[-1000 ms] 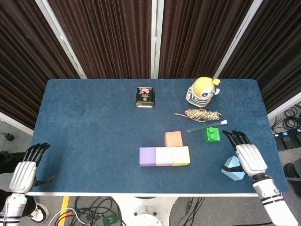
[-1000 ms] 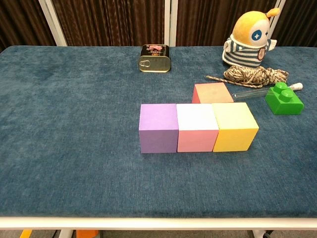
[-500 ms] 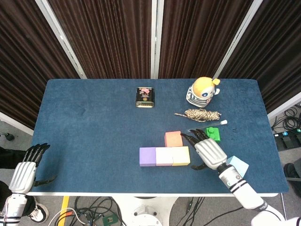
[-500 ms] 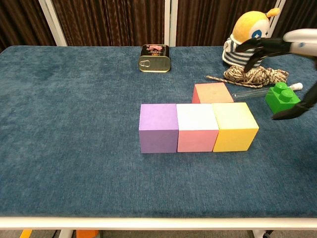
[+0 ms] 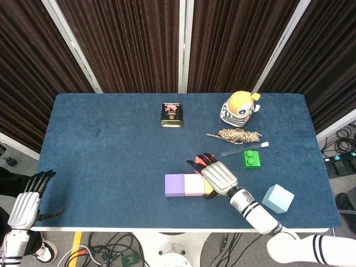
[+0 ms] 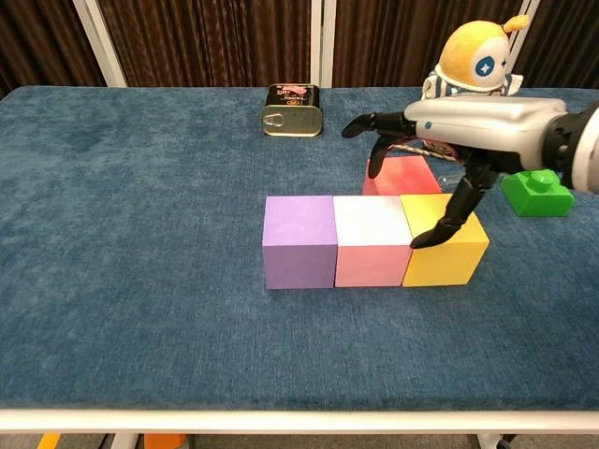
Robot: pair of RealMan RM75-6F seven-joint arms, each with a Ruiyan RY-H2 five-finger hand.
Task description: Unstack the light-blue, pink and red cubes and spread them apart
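The light-blue cube (image 5: 278,198) lies alone near the table's front right, out of the chest view. In a row near the front stand a purple cube (image 6: 299,241), the pink cube (image 6: 372,241) and a yellow cube (image 6: 449,254). Just behind the yellow one is the red cube (image 6: 402,175). My right hand (image 6: 468,131) hovers over the yellow and red cubes with its fingers spread and nothing in it; the thumb points down at the yellow cube's top. In the head view the right hand (image 5: 218,178) hides most of the yellow cube. My left hand (image 5: 26,204) hangs open beyond the front left corner.
A green brick (image 6: 538,195) sits right of the red cube. Behind it lie a coil of rope (image 5: 239,135) and a clear tube (image 5: 247,148). A round toy figure (image 6: 473,70) and a small tin can (image 6: 291,109) stand further back.
My right hand left the light-blue cube at the front right and swept left, now over the yellow and red cubes. The left hand stayed put.
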